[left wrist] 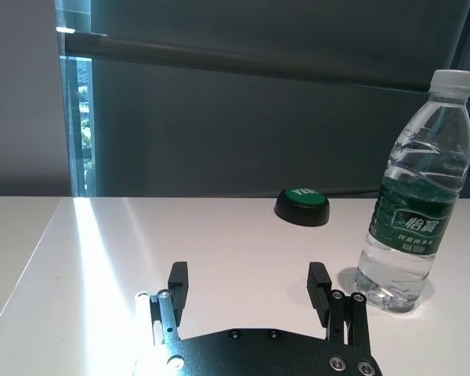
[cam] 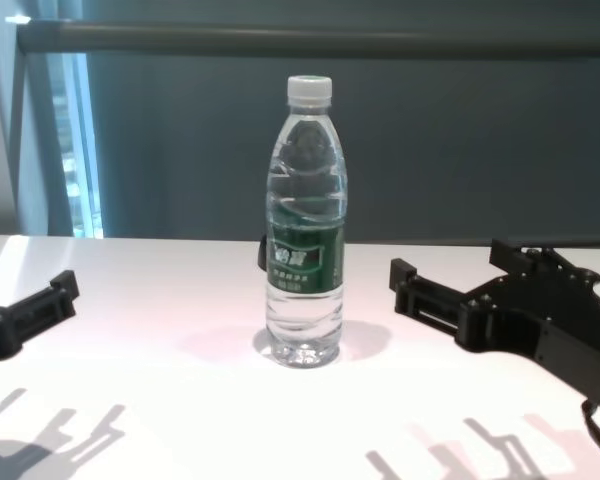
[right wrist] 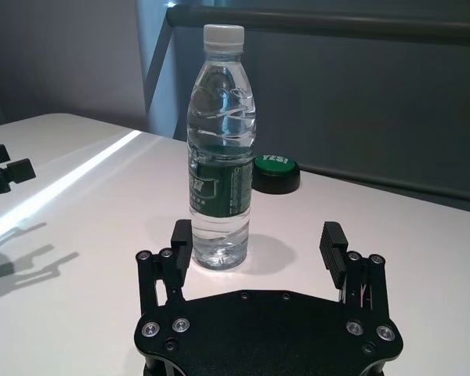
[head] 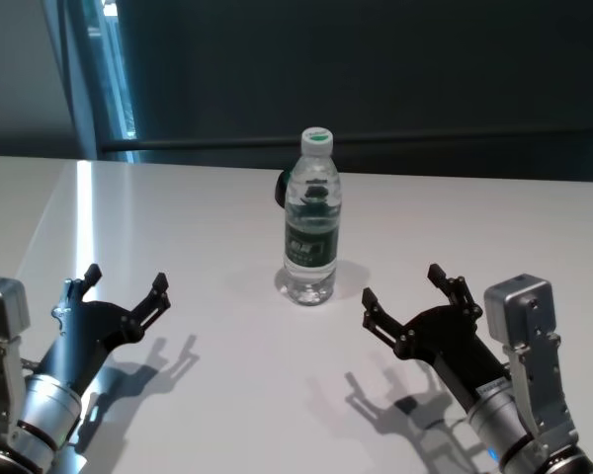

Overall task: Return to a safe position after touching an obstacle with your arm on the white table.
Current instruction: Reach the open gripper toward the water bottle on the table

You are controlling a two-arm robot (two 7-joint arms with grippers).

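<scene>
The obstacle, a clear water bottle (head: 311,222) with a white cap and dark green label, stands upright in the middle of the white table (head: 208,227). It also shows in the left wrist view (left wrist: 413,211), the right wrist view (right wrist: 221,153) and the chest view (cam: 305,230). My left gripper (head: 125,288) is open and empty at the front left, well apart from the bottle. My right gripper (head: 405,294) is open and empty at the front right, a short way from the bottle and not touching it.
A black puck with a green top (left wrist: 301,205) lies on the table just behind the bottle, also in the right wrist view (right wrist: 276,172). A dark wall with a rail runs behind the table's far edge. A bright window strip is at the far left.
</scene>
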